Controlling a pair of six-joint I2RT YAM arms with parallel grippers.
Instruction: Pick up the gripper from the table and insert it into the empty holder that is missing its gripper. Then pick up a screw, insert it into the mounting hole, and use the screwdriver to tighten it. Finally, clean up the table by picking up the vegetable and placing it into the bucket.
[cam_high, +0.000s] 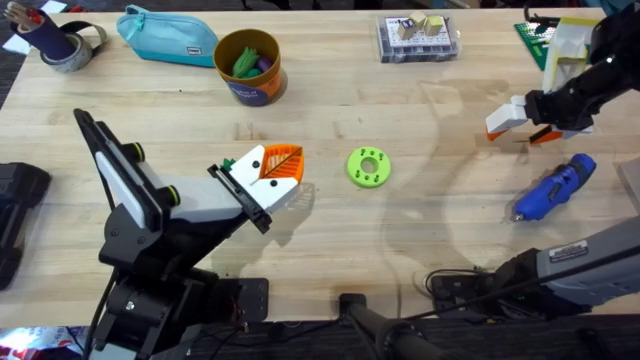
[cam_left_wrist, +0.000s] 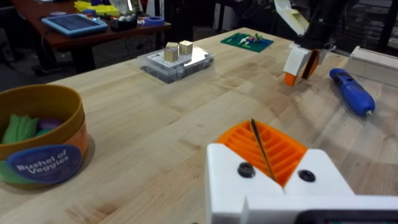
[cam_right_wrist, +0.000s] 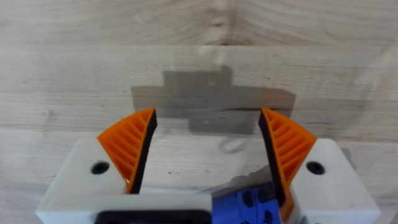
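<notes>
Starting on the left, the bucket (cam_high: 240, 92) sits near the table's (cam_high: 420, 240) far edge with green and purple veggies already in it. Just in front of it, the left gripper (cam_high: 296, 166) is held sideways, well above the wood. Its orange pads (cam_left_wrist: 283, 149) are pressed together with a thin dark sliver between them, and I can't tell what that sliver is. Next over is a green disc (cam_high: 368, 167) lying flat by itself. Further right, the right gripper (cam_high: 505, 122) hovers above bare wood, spread wide with nothing between the pads (cam_right_wrist: 127, 146). The screwdriver (cam_high: 555, 188) lies on its side just beside it, on the side nearer the arm's base, with the blue body poking in behind the fingers in the right wrist view. My guess on handling: hard smooth plastic, rigid, a bit hefty for its size since it's powered, and round enough to roll or twist in a pinch. I'd grab across the fat blue barrel near its middle, not the black nose or the skinny bit, and square up the ribbed pads so it can't swivel.
</notes>
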